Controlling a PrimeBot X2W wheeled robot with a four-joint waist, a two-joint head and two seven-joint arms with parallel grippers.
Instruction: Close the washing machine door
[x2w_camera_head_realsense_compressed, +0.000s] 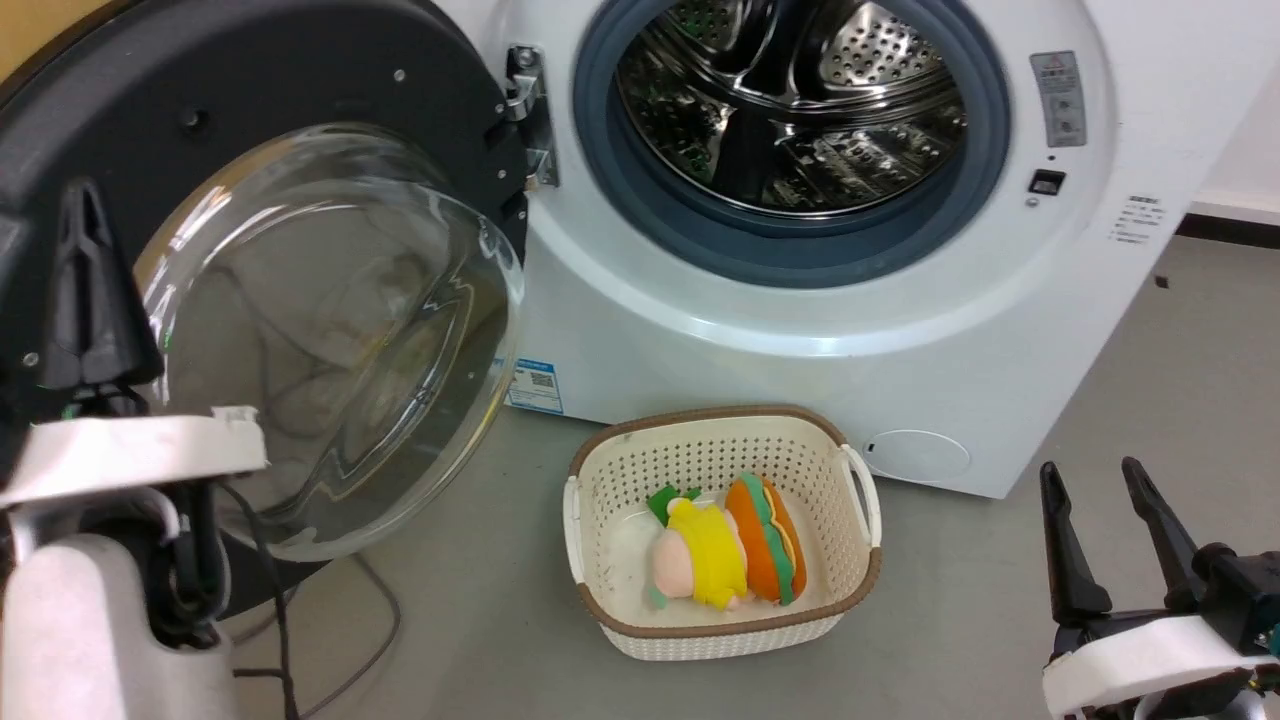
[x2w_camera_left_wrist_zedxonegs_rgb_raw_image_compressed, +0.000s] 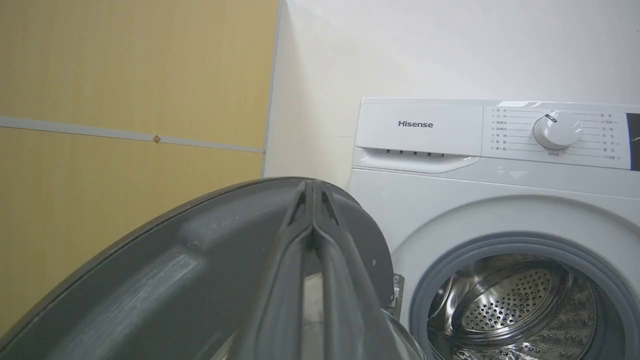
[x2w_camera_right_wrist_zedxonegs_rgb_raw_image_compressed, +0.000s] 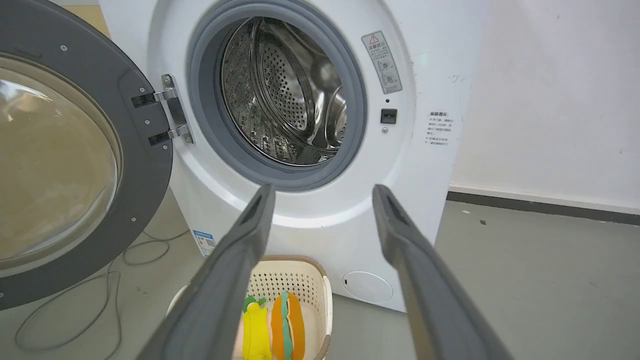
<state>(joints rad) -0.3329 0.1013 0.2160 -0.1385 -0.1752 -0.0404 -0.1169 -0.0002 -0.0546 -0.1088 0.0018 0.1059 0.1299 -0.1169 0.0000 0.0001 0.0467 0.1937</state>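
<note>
My left gripper (x2w_camera_left_wrist_zedxonegs_rgb_raw_image_compressed: 311, 190), pinched empty, sits at the washing machine door (x2w_camera_head_realsense_compressed: 300, 80) rim; right gripper (x2w_camera_head_realsense_compressed: 1088, 470) wide, empty; one basket (x2w_camera_head_realsense_compressed: 720, 415), two toys (x2w_camera_head_realsense_compressed: 710, 550).

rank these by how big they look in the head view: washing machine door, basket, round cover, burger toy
1. washing machine door, nearest the camera, so inflated
2. basket
3. burger toy
4. round cover

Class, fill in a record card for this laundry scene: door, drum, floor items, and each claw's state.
Washing machine door: swung wide open to the robot's left
Drum: no laundry visible
Basket: on the floor before the washing machine, holding a burger plush and a yellow plush
Left claw: shut, at the door's black rim
Right claw: open, holding nothing
</note>
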